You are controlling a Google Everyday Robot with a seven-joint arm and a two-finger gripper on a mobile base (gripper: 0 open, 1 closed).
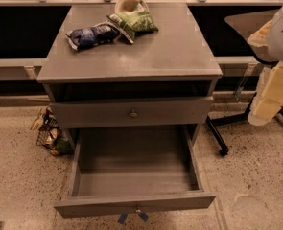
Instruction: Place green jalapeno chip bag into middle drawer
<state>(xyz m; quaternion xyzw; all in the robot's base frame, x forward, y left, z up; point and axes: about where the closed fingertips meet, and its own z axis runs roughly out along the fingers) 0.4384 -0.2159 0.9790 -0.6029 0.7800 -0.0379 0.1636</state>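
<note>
The green jalapeno chip bag (pixel 135 21) is lying slantwise at the back of the worktop (pixel 170 56), while the hand (pixel 270 97), open or closed I cannot tell, is hanging beyond the worktop's right edge and the middle drawer (pixel 136 204) is standing open below the worktop's front.

We see the green bag (pixel 137 20) lying crumpled by the top's (pixel 170 51) back edge. The blue-taped drawer (pixel 134 204) stands open below. The gripper (pixel 268 102) hangs past the right edge.
</note>
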